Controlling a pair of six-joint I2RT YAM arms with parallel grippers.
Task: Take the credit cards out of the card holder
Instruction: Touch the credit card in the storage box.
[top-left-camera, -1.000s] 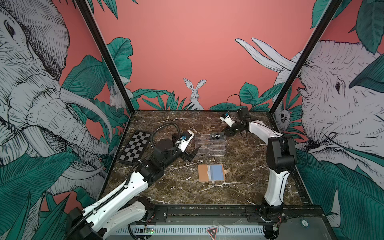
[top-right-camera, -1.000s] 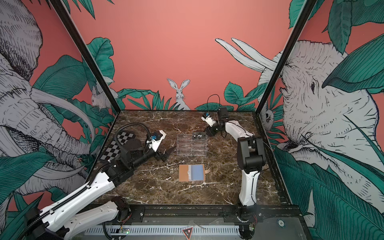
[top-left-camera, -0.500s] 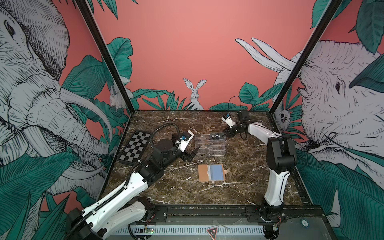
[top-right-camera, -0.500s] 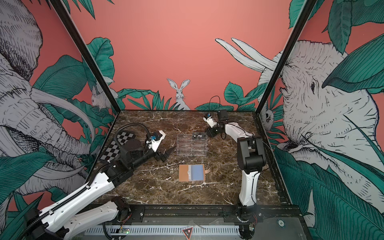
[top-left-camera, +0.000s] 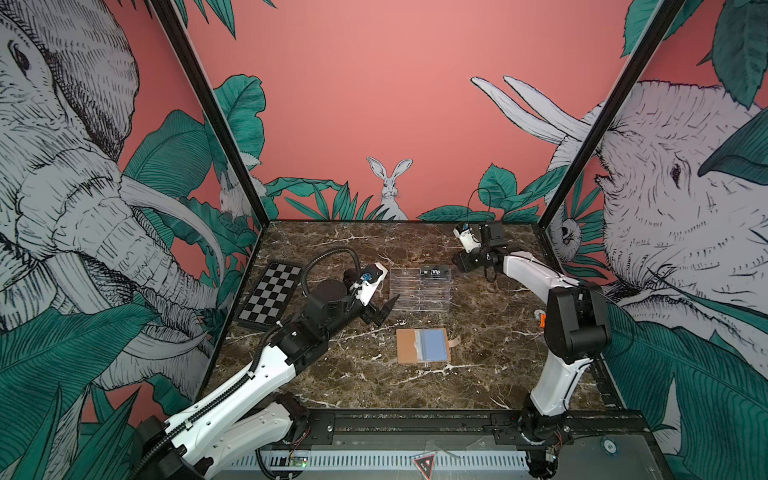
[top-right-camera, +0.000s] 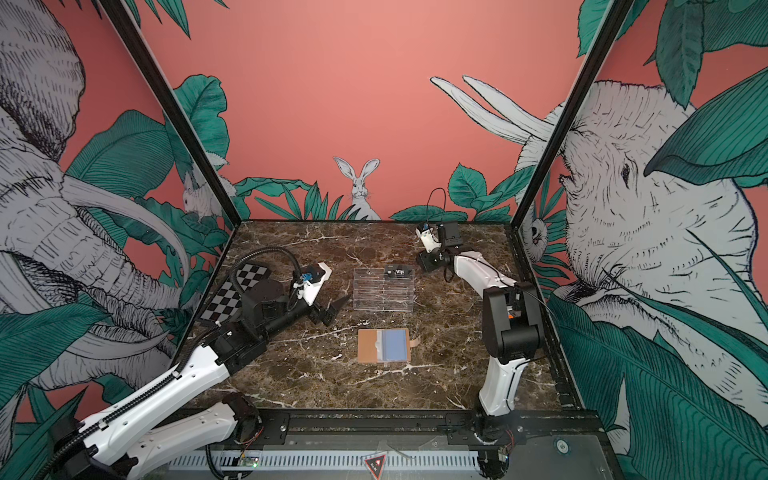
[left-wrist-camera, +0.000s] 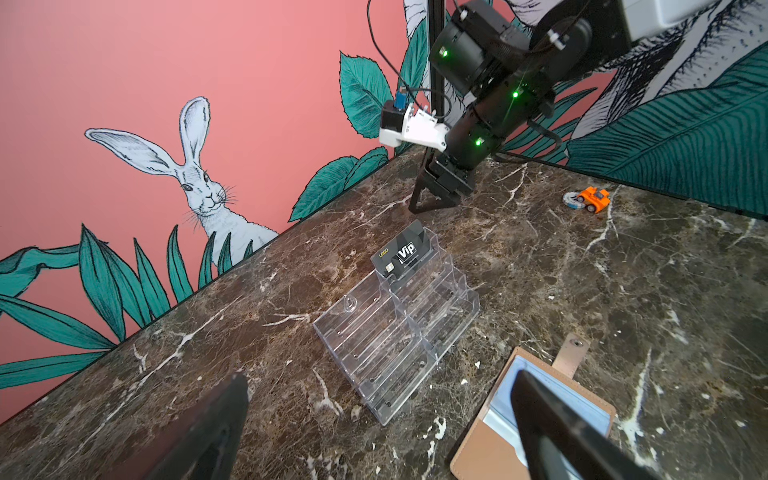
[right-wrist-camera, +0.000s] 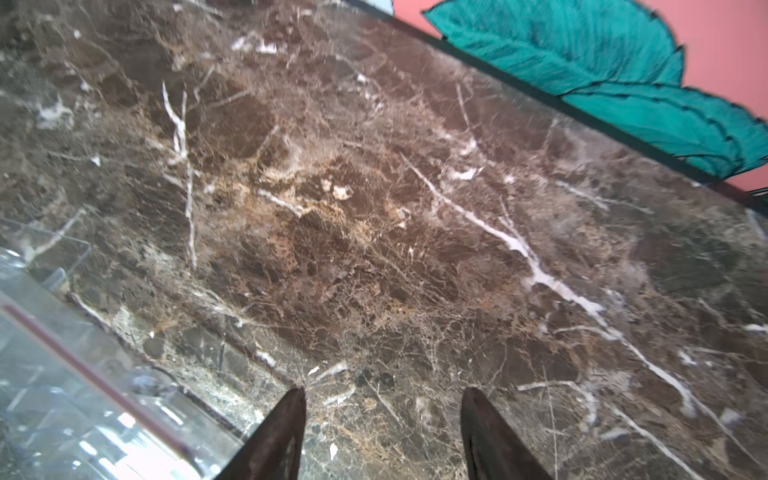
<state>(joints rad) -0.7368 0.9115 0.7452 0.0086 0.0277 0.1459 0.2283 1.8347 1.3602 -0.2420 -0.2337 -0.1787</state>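
The right gripper (right-wrist-camera: 382, 395) has edged away from the stand (left-wrist-camera: 390, 353), jaws half spread, empty. Left gripper (top-left-camera: 384, 311) jaws are spread wide, empty. One finger (left-wrist-camera: 561, 424) partly hides the card holder (left-wrist-camera: 478, 449).

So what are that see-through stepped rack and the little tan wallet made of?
The stepped rack looks like clear acrylic or similar plastic: glossy, and the tabletop shows through it. The wallet looks like matte tan leather or imitation, with clear plastic sleeves inside.

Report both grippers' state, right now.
Left gripper: open, holding nothing.
Right gripper: open, holding nothing.
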